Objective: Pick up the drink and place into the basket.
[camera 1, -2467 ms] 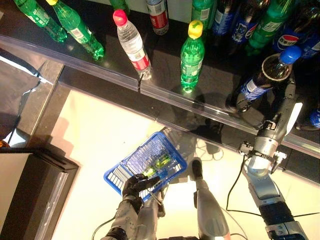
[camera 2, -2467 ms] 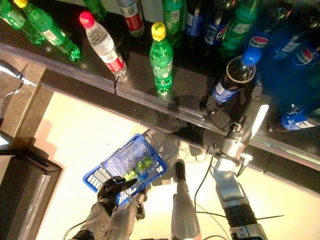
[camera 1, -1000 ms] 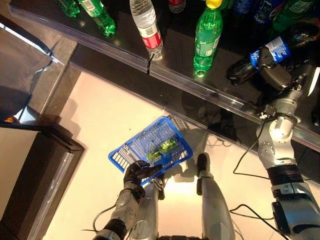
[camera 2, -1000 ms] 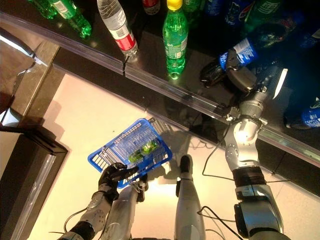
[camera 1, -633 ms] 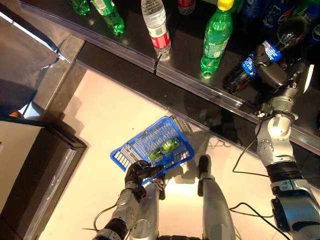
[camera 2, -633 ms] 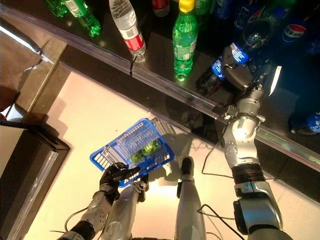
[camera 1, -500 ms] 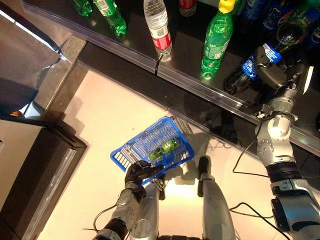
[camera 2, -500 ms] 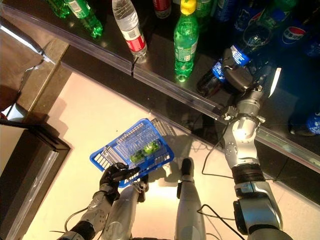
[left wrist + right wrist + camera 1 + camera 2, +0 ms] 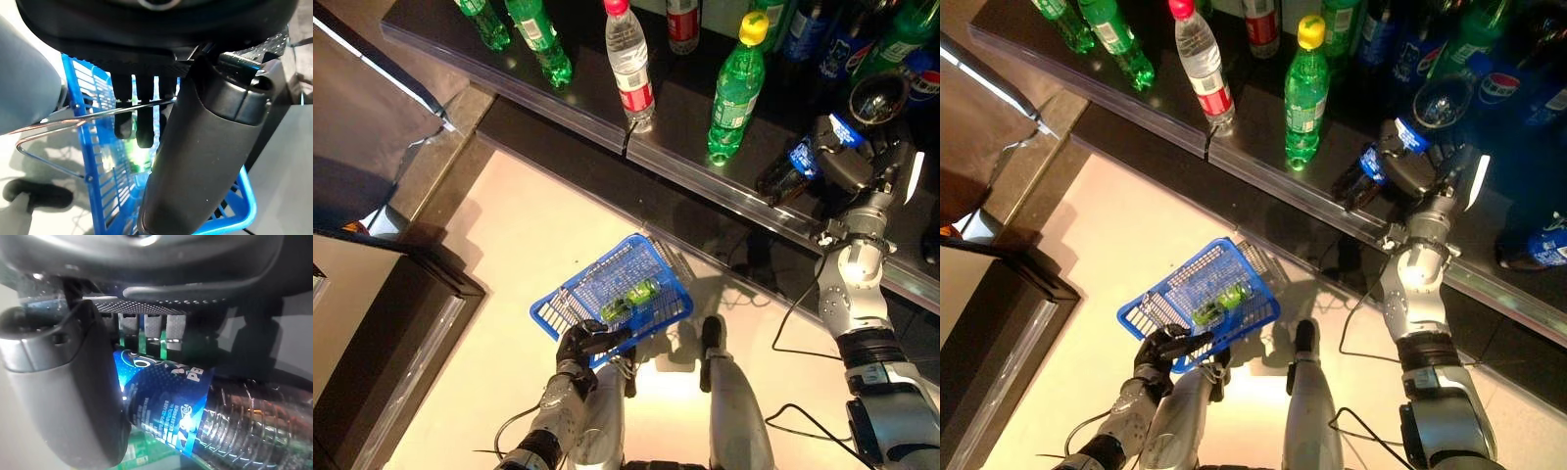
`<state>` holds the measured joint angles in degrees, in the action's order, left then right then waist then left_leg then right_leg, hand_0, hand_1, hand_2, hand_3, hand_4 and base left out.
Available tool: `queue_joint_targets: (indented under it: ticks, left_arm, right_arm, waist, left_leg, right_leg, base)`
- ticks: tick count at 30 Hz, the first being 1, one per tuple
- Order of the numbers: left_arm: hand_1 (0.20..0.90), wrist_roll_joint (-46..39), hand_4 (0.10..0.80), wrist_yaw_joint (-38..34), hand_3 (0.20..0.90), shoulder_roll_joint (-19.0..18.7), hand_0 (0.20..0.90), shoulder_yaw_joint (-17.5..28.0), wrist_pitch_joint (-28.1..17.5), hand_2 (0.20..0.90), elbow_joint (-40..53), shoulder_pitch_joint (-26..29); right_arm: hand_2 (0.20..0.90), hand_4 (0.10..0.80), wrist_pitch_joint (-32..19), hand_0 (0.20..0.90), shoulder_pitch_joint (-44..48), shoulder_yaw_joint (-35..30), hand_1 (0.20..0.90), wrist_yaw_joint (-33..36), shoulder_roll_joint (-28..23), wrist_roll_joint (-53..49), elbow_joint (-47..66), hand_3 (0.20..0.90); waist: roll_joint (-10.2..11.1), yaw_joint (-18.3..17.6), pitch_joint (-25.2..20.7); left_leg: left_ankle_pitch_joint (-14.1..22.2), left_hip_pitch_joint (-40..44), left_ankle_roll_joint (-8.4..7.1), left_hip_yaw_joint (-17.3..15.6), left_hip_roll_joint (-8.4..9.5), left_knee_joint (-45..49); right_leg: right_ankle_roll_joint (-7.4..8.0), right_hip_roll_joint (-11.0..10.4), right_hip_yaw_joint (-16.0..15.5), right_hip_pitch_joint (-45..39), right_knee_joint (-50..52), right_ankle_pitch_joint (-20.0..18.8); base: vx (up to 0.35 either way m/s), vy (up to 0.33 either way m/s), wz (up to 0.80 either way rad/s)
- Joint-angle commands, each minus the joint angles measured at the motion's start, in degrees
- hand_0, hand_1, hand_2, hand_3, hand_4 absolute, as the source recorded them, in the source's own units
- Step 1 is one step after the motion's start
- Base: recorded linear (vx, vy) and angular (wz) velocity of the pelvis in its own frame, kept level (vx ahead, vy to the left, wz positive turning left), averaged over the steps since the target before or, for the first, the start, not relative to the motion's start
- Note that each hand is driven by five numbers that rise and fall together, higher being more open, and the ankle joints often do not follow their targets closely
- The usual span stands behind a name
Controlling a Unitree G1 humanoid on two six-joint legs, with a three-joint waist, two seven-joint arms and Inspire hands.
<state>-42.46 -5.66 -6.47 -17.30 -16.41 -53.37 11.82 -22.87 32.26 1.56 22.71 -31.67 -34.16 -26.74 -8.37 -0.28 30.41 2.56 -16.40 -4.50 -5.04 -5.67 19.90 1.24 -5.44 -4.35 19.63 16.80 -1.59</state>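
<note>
Compared with 2.5 seconds before, the cola bottle (image 9: 818, 147) is now tilted strongly, its dark base toward the shelf edge and its neck end up by the right hand, while earlier it stood nearly upright with its blue cap visible. The blue cap cannot be made out now. The whole picture has also shifted, so the camera moved; the other bottles stand on the shelf as before.

From the left: the left hand (image 9: 584, 343) is low, its fingers curled around the thin wire handle (image 9: 98, 115) of the blue basket (image 9: 566, 298), and it holds the basket above the pale floor. The left wrist view shows the fingers (image 9: 145, 117) hooked over the wire. Inside the basket lies a small green bottle (image 9: 630, 296), seen through the open top, but its label cannot be made out.

On the dark shelf (image 9: 685, 157) stand green bottles at the far left (image 9: 546, 44), cut off by the picture edge, then a clear water bottle with a red label (image 9: 631, 69), then a green bottle with a yellow cap (image 9: 734, 88). More bottles behind are in shadow and hard to separate.

On the right, the right hand (image 9: 858, 162) grips the cola bottle around its blue label (image 9: 166, 406); the right wrist view shows thumb and fingers closed on it. The label bears white writing, partly hidden. The bottle is not yet in the basket.
</note>
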Motion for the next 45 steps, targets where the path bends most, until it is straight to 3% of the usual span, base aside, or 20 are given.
queue_joint_targets:
  ticks: [1,12,17,26,34,42,45]
  left_arm:
    - [0.3,-3.1,0.1,-2.3,0.2,-8.4,0.3,4.6,-5.5,0.3,4.9,-12.0]
    - [0.3,-1.3,0.1,-3.9,0.2,-9.8,0.3,12.4,-6.0,0.3,13.6,-15.8]
    - [0.3,0.5,0.1,-3.0,0.2,-9.8,0.3,14.4,-4.9,0.3,18.2,-18.7]
    - [0.3,2.5,0.1,-0.4,0.2,-10.0,0.3,12.7,-2.8,0.3,21.7,-22.4]
    - [0.3,2.2,0.1,2.9,0.2,-11.0,0.3,11.2,-4.4,0.3,29.2,-24.7]
    - [0.3,1.5,0.1,5.2,0.2,-13.9,0.3,11.0,-0.8,0.3,45.4,-25.8]
    - [0.3,1.0,0.1,5.7,0.2,-14.8,0.3,10.4,-0.3,0.3,50.3,-25.9]
  right_arm:
    - [0.3,0.1,-6.4,0.3,-0.6,-4.2,0.3,-0.6,-2.5,1.3,10.2,0.2]
    - [0.3,0.1,-4.6,0.3,-11.9,-7.1,0.3,-0.1,0.8,6.0,20.7,0.2]
    - [0.3,0.1,-5.0,0.3,-17.8,-7.6,0.3,-5.6,2.5,5.9,27.2,0.2]
    - [0.3,0.1,-6.2,0.3,-21.3,-8.3,0.3,-14.1,6.3,-4.2,34.4,0.2]
    - [0.3,0.1,2.3,0.3,-26.3,-3.8,0.3,-25.3,10.1,-10.1,41.2,0.2]
    - [0.3,0.1,10.4,0.3,-32.9,4.7,0.3,-35.8,11.4,-10.7,43.2,0.2]
    - [0.3,0.1,11.1,0.3,-33.7,8.3,0.3,-37.5,11.5,-10.0,43.6,0.2]
  waist:
    - [4.4,0.1,-2.4]
    - [6.1,0.6,-9.4]
    - [6.3,0.9,-12.8]
    - [6.8,1.6,-15.5]
    - [6.0,1.6,-16.3]
    - [5.2,2.0,-15.8]
    - [4.9,2.3,-15.2]
  left_leg:
    - [-10.4,-6.0,-0.74,2.1,1.68,4.4]
    - [-9.4,0.7,-0.47,2.4,1.42,0.4]
    - [-9.1,4.6,-0.29,2.5,1.19,-1.5]
    - [-8.2,8.3,0.16,2.4,1.0,-3.6]
    - [-8.9,9.6,0.05,2.6,0.99,-4.1]
    - [-10.2,9.6,-0.12,3.4,1.14,-4.4]
    - [-10.6,9.6,-0.18,4.0,1.25,-4.2]
  right_leg:
    - [-2.94,0.0,-2.0,-11.7,-6.2,2.6]
    - [-1.62,-0.3,-2.2,-18.9,-9.6,1.8]
    - [-1.14,0.1,-1.9,-22.3,-10.7,1.6]
    - [-0.61,0.6,-1.7,-25.1,-11.9,1.1]
    - [-0.42,0.3,-1.3,-25.6,-11.5,1.0]
    - [-0.14,-0.2,-1.6,-25.7,-11.2,0.7]
    - [-0.02,-0.2,-1.8,-25.7,-11.0,0.8]
  base:
    - [0.102,-0.007,0.04]
    - [0.184,0.011,0.02]
    - [0.197,0.033,0.03]
    - [0.102,0.002,0.01]
    - [0.042,0.045,0.01]
    - [-0.003,0.044,0.02]
    - [0.0,0.0,0.0]
